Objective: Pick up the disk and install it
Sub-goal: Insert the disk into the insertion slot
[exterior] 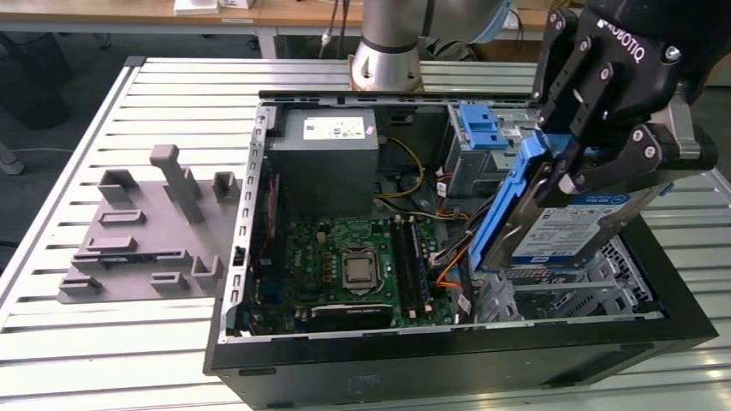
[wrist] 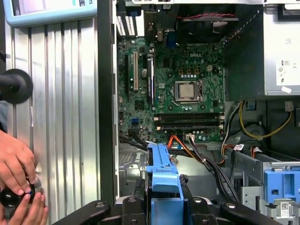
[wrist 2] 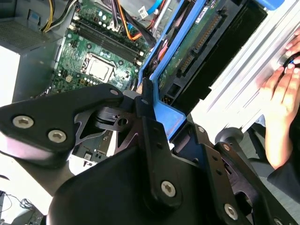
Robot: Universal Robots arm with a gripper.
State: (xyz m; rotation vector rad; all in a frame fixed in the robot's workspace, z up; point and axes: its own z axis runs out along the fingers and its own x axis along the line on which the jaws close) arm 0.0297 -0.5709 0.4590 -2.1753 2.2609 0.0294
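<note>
I saw the gripper (exterior: 605, 167) clamped on the disk (exterior: 567, 229), tilted at the exterior view's right, over the open case (exterior: 457, 360) holding a motherboard (exterior: 331, 248). The first wrist view added a person's hand (wrist: 14, 161).

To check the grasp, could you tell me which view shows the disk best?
The exterior view: the disk shows its labelled face, clamped by the gripper. The second wrist view shows its underside; the first wrist view, its blue frame edge-on.

disk (exterior: 580, 229): bare silver metal, glossy paper label, blue plastic frame. gripper (exterior: 605, 167): matt black. table (exterior: 171, 94) under case (exterior: 457, 364): ribbed satin metal.
</note>
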